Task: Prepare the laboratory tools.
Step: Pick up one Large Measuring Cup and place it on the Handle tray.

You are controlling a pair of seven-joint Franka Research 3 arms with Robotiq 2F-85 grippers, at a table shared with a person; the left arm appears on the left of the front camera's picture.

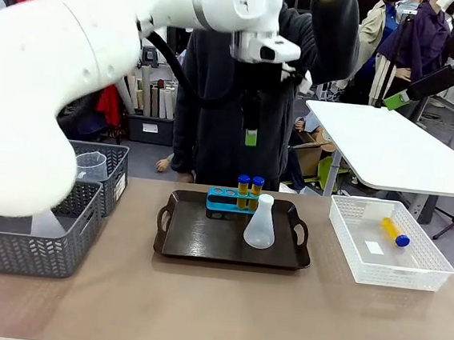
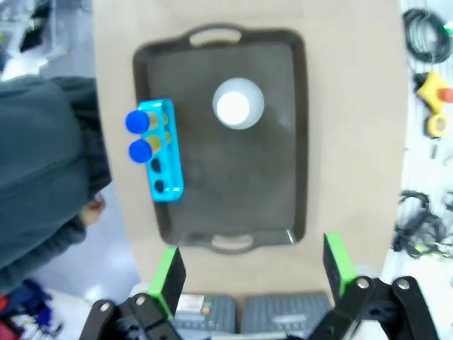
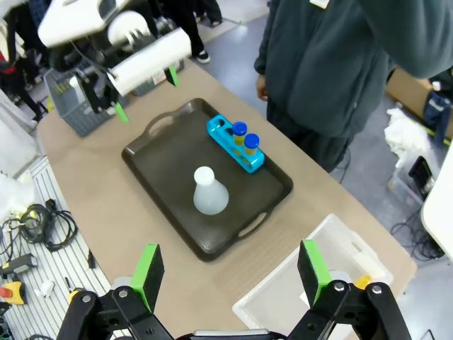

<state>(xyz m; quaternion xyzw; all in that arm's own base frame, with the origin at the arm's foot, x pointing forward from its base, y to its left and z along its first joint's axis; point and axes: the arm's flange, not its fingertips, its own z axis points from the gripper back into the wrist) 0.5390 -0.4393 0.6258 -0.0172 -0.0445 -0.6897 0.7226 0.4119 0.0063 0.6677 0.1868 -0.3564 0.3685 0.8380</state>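
The left tool (image 2: 252, 255) hangs released and empty high over the tray (image 2: 283, 177), its jaws wide apart. Below it, beyond the fingertips, the flask (image 2: 238, 105) stands near the tray's middle. To one side the rack (image 2: 166, 159) holds two tubes (image 2: 139, 150) and has two holes free. The right tool (image 3: 228, 249) is also released and grasps nothing, high above the counter (image 1: 198, 304). The white basket (image 1: 373, 202) with one more tube (image 1: 394, 232) lies just under it. The beaker (image 1: 91, 165) sits in a grey basket (image 1: 106, 186), well apart from the left tool. The step in hand seems to be the filling of the tray. Probably the next move calls for one tool to descend into a basket, close on the tube or the beaker, and carry it to the tray
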